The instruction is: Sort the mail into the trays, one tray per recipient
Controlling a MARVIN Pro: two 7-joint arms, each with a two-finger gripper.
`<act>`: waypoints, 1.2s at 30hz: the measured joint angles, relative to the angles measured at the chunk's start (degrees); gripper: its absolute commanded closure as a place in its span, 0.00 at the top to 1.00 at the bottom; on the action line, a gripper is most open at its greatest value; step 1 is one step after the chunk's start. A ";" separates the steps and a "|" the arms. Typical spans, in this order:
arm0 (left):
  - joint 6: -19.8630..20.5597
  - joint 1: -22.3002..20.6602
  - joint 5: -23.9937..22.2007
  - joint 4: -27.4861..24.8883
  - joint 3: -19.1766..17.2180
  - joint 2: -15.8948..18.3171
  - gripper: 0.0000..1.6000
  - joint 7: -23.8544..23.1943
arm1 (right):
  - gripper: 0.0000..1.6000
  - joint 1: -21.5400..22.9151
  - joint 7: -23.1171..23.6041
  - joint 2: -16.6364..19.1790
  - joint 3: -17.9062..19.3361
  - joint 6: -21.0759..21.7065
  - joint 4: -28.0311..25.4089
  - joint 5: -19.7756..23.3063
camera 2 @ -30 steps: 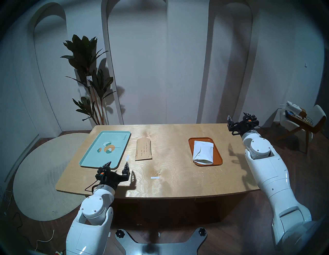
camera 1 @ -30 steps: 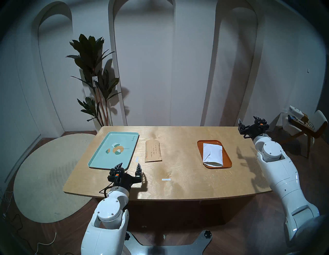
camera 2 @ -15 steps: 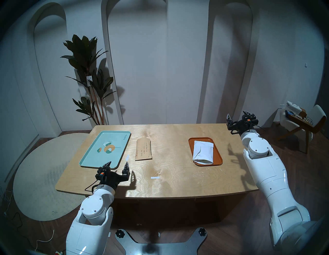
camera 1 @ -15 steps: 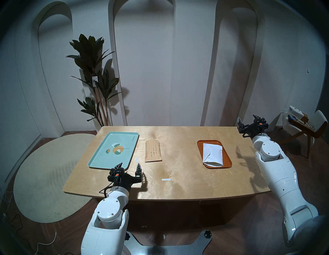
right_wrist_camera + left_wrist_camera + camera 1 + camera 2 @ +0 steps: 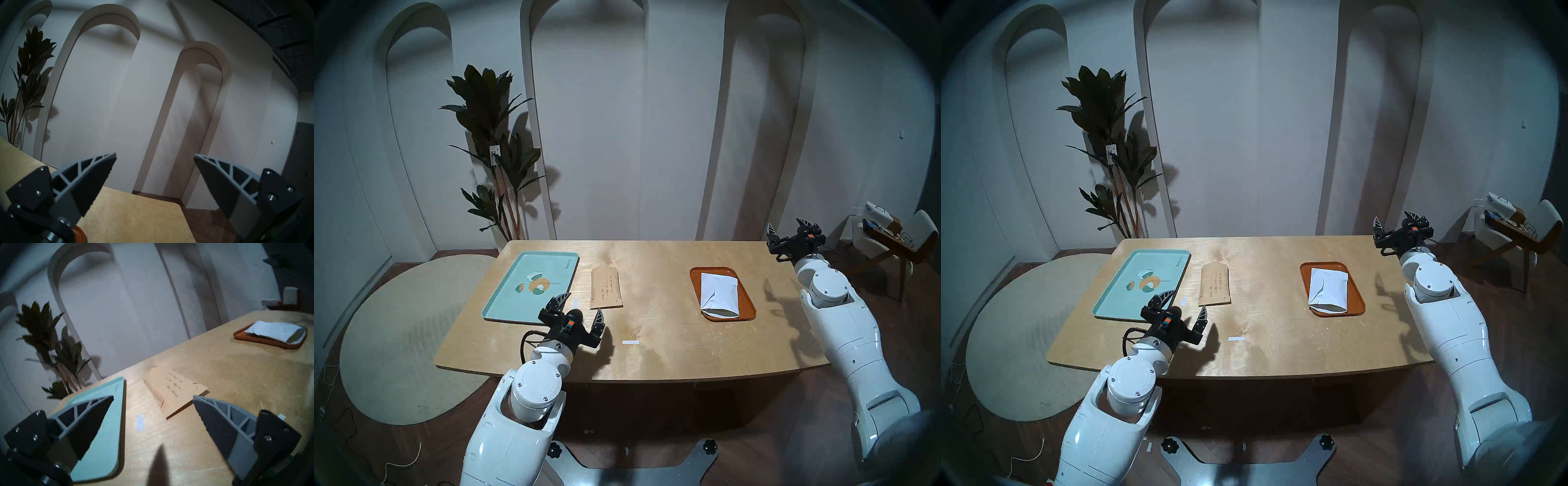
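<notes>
The brown kraft envelope lies flat on the table between the trays, also in the left wrist view. The mint-teal tray at the left is empty. The creased white envelope lies in the orange-brown tray at the right. My left gripper is open and empty, just above the table near the brown envelope's near left corner, and appears in its own wrist view. My right gripper is open and empty above the table's far right corner, and also in its wrist view.
A small white tape strip lies between the mint tray and the brown envelope; another lies near the front middle. A potted plant stands behind the table's far left corner. A chair stands at the far right.
My left gripper has moved forward and to the right, toward the brown envelope's near corner, and its wrist has turned. The right arm has barely moved. Envelopes and trays are unchanged.
</notes>
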 measured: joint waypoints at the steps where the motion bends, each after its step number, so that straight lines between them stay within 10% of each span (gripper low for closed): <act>1: 0.25 -0.39 1.10 -0.16 0.58 0.48 1.00 -0.38 | 1.00 0.01 -0.01 0.00 0.00 0.00 0.00 0.00; 20: 8.92 -11.14 30.07 -2.72 14.07 11.36 1.00 -19.71 | 1.00 0.10 -0.13 -0.01 0.02 -0.01 0.06 0.44; 36: 8.16 -19.17 42.86 6.12 16.19 8.38 1.00 -31.17 | 1.00 0.12 0.02 0.12 -0.01 -0.03 0.06 0.94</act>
